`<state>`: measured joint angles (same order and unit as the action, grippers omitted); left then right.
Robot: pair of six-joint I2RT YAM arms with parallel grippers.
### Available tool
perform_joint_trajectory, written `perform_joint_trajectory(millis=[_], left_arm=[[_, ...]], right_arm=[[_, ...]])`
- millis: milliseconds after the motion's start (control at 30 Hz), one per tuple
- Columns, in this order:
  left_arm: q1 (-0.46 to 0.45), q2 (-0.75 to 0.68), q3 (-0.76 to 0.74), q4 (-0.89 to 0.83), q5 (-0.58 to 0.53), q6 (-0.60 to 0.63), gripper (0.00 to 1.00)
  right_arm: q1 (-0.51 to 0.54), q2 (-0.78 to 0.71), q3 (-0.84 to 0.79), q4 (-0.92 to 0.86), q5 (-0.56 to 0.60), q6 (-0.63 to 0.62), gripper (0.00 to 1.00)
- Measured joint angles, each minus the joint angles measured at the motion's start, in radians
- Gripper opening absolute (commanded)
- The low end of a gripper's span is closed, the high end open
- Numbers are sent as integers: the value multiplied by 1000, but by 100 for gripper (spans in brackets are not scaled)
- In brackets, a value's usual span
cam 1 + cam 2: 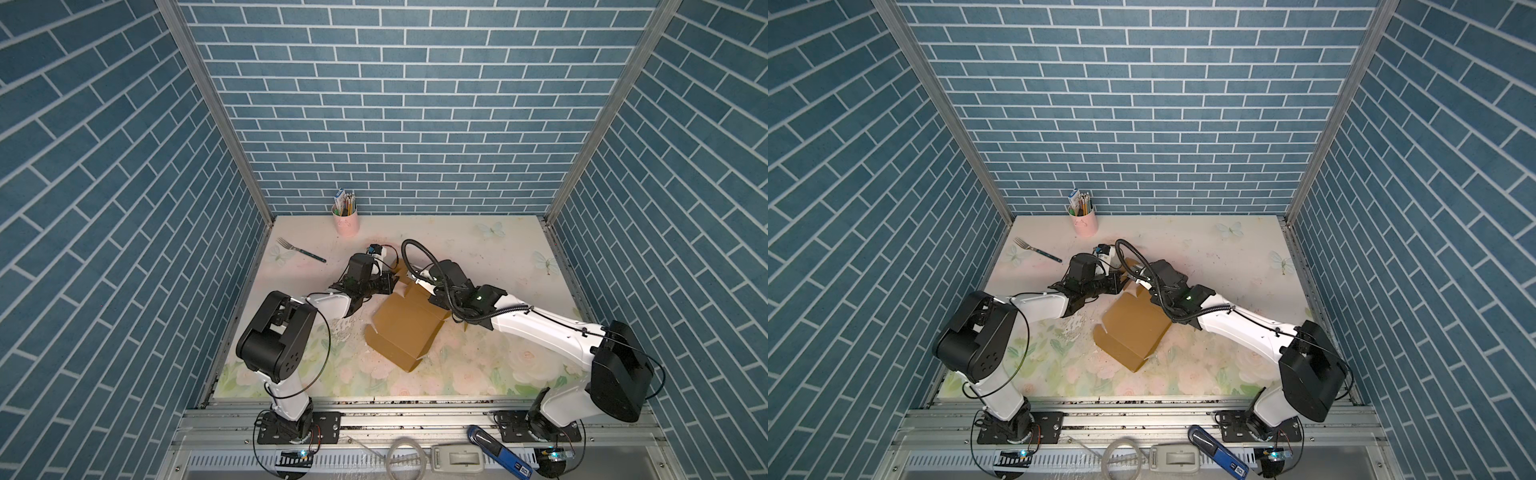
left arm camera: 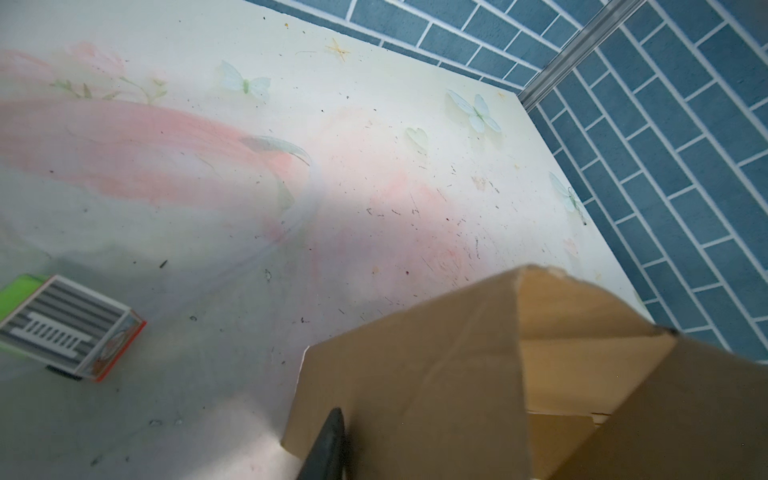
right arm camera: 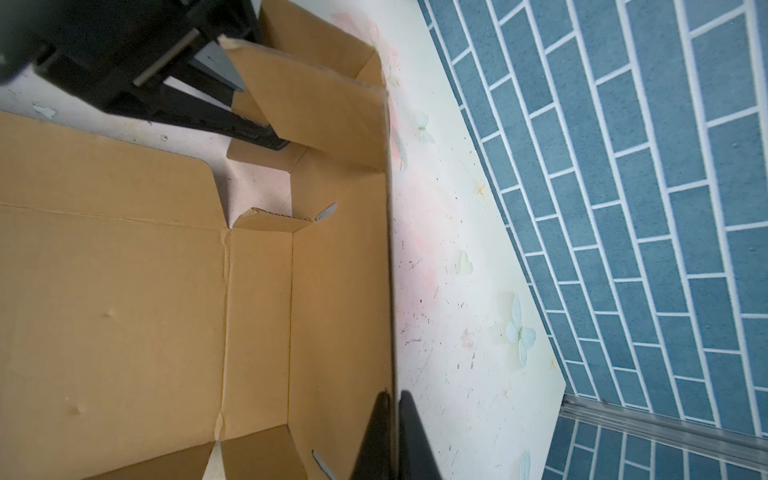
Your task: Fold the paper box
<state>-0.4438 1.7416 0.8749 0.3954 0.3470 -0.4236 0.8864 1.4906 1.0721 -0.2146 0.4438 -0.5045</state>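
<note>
Presently the paper box (image 1: 405, 328) is lying half-formed at lower centre of both top views, its base flat on the floral table (image 1: 478, 249). Right gripper (image 3: 392, 395) is pinching the edge of the raised far wall, seemingly holding it upright. Left gripper (image 3: 262, 118) is straddling the adjoining side flap, likely to swing it inward; whether it is clamped cannot be told.
</note>
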Motion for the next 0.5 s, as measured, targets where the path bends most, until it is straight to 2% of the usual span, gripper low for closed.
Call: perform_joint_trajectory(millis=[233,500], left_arm=[[-4,1,19,-26,-15,15,11],[-12,-6,36,-66,-23,18,9]], right_arm=[[-13,-4,-7,13,-7,0,8],[-17,-4,-7,13,-3,0,8]])
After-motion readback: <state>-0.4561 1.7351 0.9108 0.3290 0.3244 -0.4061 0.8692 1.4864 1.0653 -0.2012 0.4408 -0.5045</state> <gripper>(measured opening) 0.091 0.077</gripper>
